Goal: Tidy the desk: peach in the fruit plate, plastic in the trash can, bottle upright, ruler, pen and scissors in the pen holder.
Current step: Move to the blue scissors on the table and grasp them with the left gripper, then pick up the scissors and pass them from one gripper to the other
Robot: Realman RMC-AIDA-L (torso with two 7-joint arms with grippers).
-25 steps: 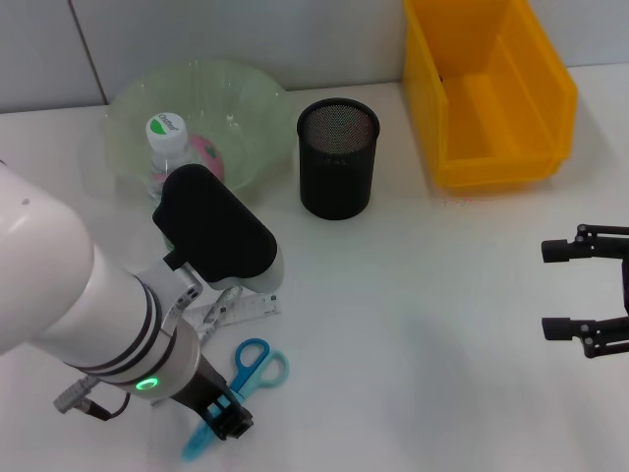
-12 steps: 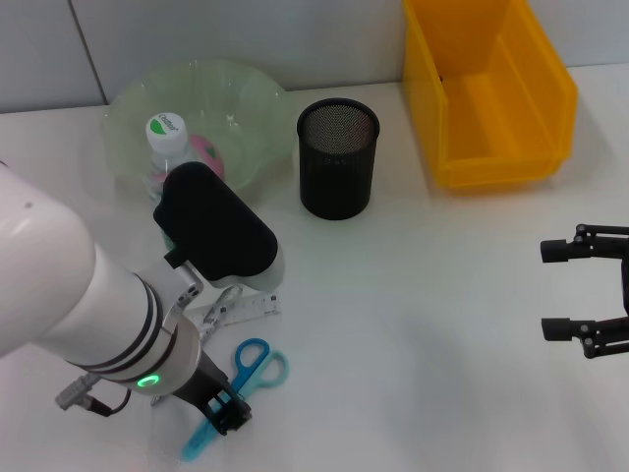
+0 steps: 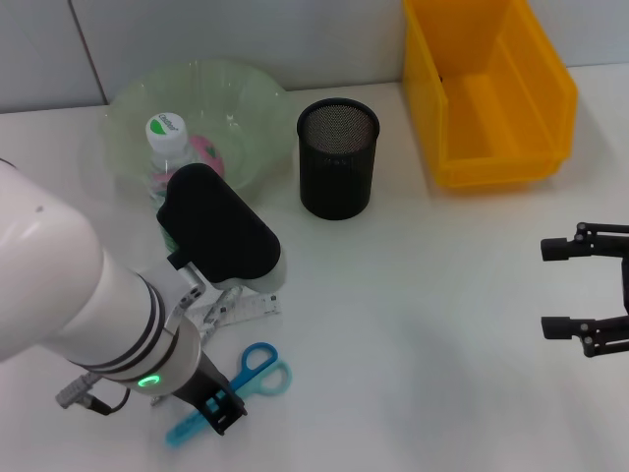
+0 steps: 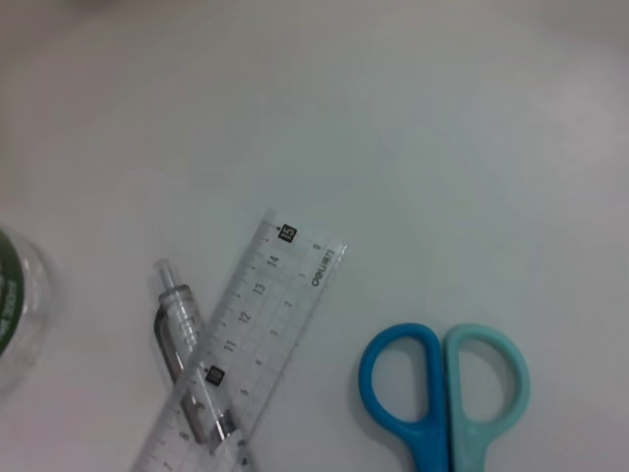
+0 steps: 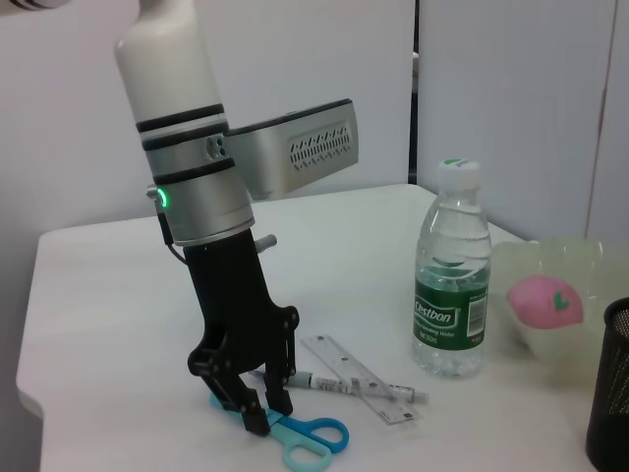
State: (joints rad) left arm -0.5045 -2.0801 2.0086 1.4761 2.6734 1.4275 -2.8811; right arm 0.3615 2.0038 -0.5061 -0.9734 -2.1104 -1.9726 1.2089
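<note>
Scissors (image 3: 231, 391) flat on desk at 7 o'clock from holder (image 3: 337, 157); left gripper (image 3: 221, 413) pinching blades. Light, stiff, slick plastic; grip mid-blade. Right gripper (image 3: 582, 288) open, parked.

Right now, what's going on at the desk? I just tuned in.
The left gripper is down on the scissors at the near edge of the table, its fingers straddling the blades; whether it has gripped them I can't tell. The ruler and pen lie crossed beside the upright bottle. The peach sits in the fruit plate. The pen holder stands nearby. The right gripper is parked, open, at the right.
</note>
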